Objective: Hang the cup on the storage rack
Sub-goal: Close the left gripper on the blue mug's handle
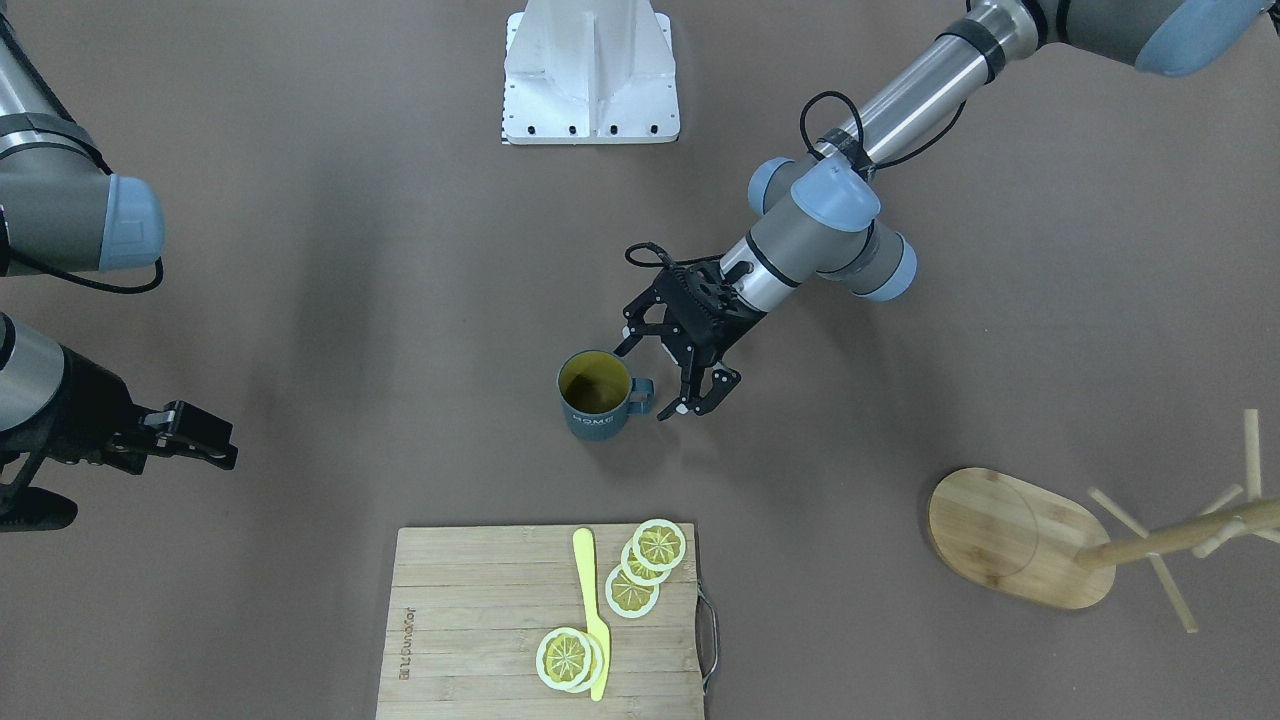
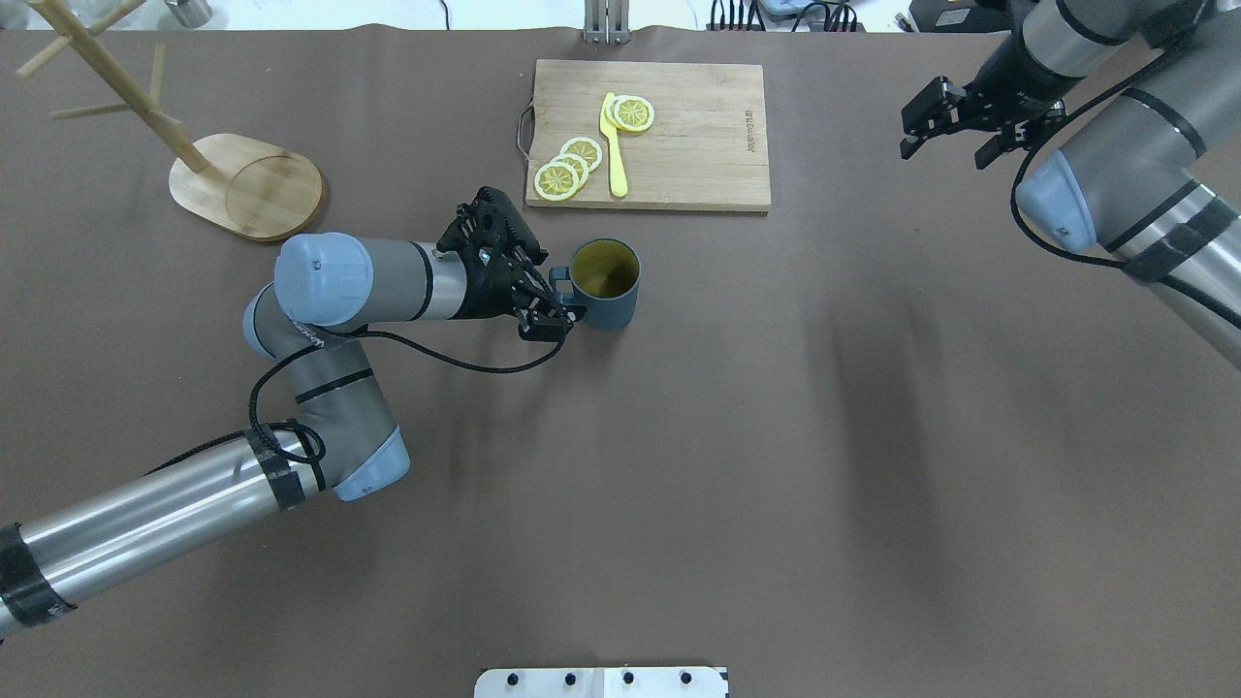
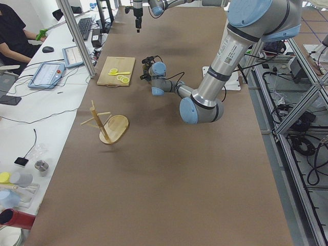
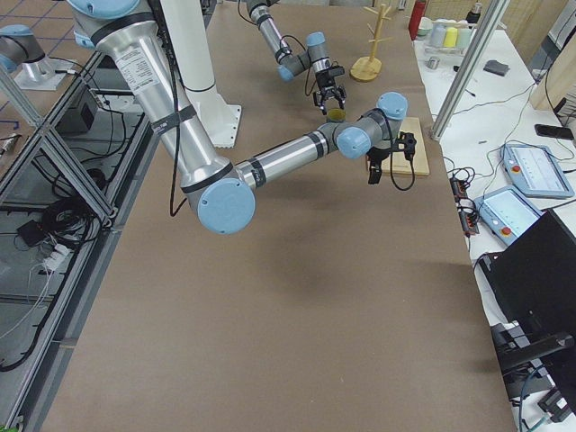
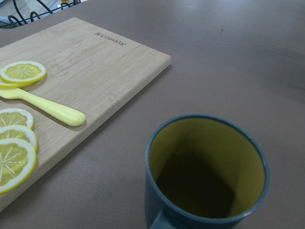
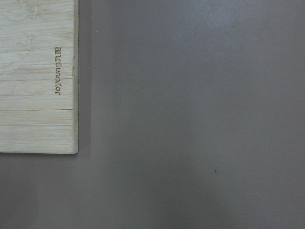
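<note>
I see the cup point(image 2: 603, 284) standing upright on the table point(image 2: 776, 436), just beside the cutting board point(image 2: 679, 145). Its mouth faces up and its handle points to the robot's left, at the left gripper point(image 2: 555, 291). Those jaws are spread, with the handle between them. The right gripper point(image 2: 943, 153) hangs well apart, jaws spread too. The storage rack point(image 2: 242, 184) stands off to the left.

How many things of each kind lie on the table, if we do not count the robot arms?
Cup: 1
Storage rack: 1
Cutting board: 1
Lemon slices: 5 (some overlap)
Yellow knife: 1
Total: 9
</note>
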Motion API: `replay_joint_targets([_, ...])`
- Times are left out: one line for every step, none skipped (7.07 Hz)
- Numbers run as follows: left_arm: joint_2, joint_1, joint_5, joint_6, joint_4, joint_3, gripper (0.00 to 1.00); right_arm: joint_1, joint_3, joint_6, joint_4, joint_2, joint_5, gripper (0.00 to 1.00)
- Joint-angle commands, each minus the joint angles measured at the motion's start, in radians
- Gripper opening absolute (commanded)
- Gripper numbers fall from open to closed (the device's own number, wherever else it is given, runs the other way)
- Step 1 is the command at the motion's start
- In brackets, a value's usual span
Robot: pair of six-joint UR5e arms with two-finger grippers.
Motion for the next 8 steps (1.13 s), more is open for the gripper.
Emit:
replay_joint_targets([-0.002,0.005,0.000,0.001,-0.001,0.001,0.89,-0.004,-0.001,0.000,0.000,0.000,0.000,1.00])
replay_joint_targets([-0.003,0.005,0.002,0.001,-0.001,0.001,0.82,-0.004,-0.001,0.000,0.000,0.000,0.000,1.00])
replay_joint_targets([-0.003,0.005,0.002,0.001,-0.001,0.001,0.72,-0.007,-0.001,0.000,0.000,0.000,-0.002,1.00])
replay_joint_targets([-0.002,0.006,0.002,0.000,-0.001,0.001,0.59,-0.009,-0.003,0.002,0.000,0.000,-0.002,1.00])
replay_joint_targets([0.000,0.006,0.002,0.000,-0.001,0.001,0.46,-0.009,-0.003,0.002,0.000,0.000,-0.002,1.00])
replay_joint_targets([0.001,0.006,0.002,-0.002,-0.001,0.001,0.36,-0.009,-0.003,0.002,0.000,0.000,-0.002,1.00])
replay_joint_targets([0.003,0.006,0.002,-0.002,-0.001,0.001,0.29,-0.010,-0.003,0.002,0.000,0.000,-0.002,1.00])
replay_joint_targets([0.004,0.006,0.002,-0.017,-0.001,-0.001,0.15,-0.012,-0.003,0.002,0.000,0.000,-0.002,1.00])
